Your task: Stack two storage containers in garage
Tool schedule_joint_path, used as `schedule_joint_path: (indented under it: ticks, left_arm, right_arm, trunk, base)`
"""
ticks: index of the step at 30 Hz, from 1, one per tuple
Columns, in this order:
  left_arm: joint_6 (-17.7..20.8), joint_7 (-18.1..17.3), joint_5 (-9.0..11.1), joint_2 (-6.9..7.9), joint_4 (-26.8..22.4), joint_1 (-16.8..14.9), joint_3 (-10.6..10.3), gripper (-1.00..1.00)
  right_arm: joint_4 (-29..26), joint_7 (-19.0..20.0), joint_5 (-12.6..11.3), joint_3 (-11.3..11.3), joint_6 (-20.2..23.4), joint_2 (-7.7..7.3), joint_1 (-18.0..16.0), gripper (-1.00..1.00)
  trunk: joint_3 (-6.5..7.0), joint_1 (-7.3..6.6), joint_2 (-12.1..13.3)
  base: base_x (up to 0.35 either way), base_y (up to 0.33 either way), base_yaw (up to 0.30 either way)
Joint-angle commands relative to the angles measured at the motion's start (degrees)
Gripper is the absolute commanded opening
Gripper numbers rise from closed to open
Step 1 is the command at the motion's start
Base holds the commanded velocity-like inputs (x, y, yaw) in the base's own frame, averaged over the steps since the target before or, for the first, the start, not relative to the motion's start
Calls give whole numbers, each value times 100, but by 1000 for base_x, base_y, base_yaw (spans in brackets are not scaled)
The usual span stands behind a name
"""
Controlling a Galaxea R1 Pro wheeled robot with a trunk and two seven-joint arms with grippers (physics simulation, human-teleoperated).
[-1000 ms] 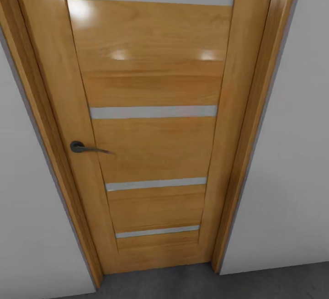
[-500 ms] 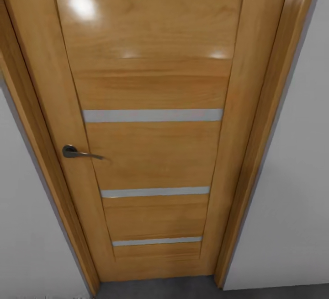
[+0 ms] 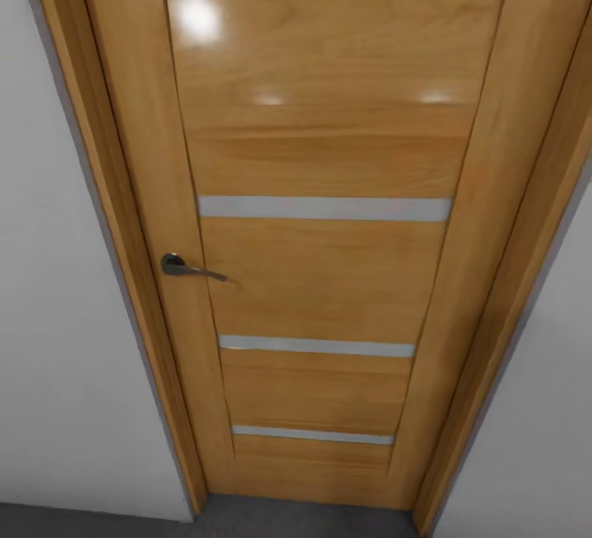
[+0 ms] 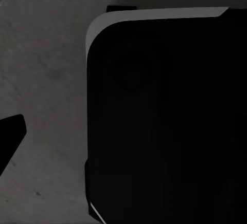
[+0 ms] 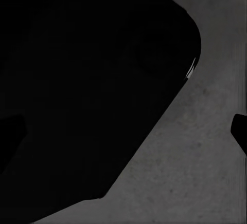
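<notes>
In the left wrist view a black rounded-corner body hung over the mottled dark grey floor, and the right wrist view showed a like black body above the same concrete, with only dark finger slivers at the picture edges, so whether either gripper stood apart or together could not be told. Farther off, the head view met a closed wooden door with pale horizontal strips, a dark lever handle at its left side, pale walls on both sides, and a strip of grey floor at its foot.

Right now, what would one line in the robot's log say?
facing: closed wooden door | handle: door's left side | walls: pale | floor: dark grey | boxes: unseen | grippers: unclear
</notes>
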Motion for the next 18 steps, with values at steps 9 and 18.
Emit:
schedule_joint_path:
  ticks: [9,18]
  left_arm:
    - [-11,3,11,-8,-1,-1,1,100]
    - [-9,3,11,-9,-1,-1,1,100]
  right_arm:
    - [1,1,-3,8,-26,-4,-1,100]
    - [1,1,-3,8,-27,0,-1,100]
  trunk:
    - [-4,0,-2]
    - [-4,0,-2]
  base:
    - [0,0,193]
    - [0,0,8]
